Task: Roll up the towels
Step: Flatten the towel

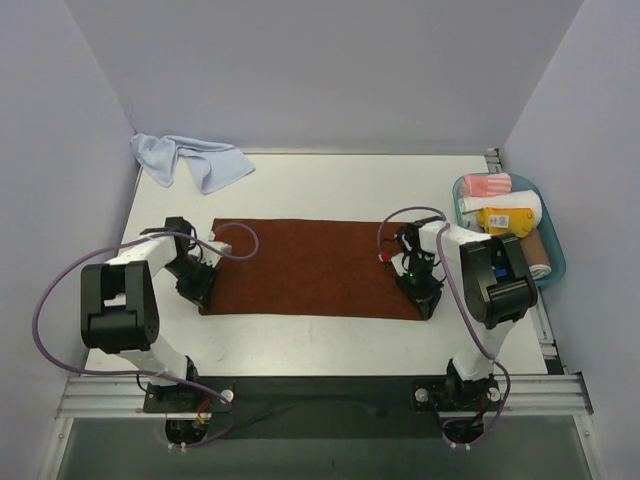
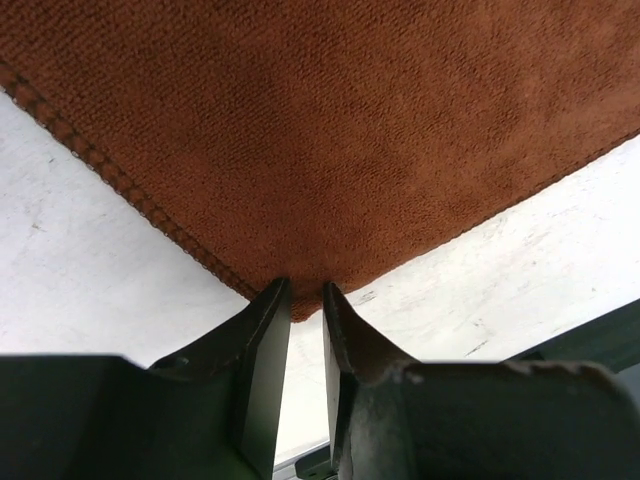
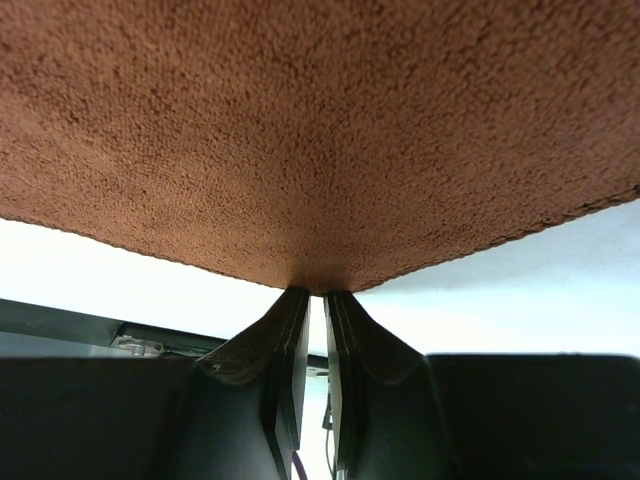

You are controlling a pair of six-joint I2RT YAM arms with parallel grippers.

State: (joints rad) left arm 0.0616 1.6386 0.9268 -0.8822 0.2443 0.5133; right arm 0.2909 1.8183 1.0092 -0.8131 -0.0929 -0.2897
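Rust-brown towel [image 1: 310, 268] lies flat mid-table [image 1: 300, 180], with its long axis from 9 to 3 o'clock. The left gripper [image 1: 200, 285] is at its 7 o'clock corner and the right gripper [image 1: 425, 295] at 5 o'clock, both equally near. The right jaws pinch their corner; the left are narrow around theirs, but a real grip I cannot tell; the light-blue towel [image 1: 190, 160] lies crumpled at 11 o'clock.

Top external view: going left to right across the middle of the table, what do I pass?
In order: left gripper → brown towel → right gripper → tray.
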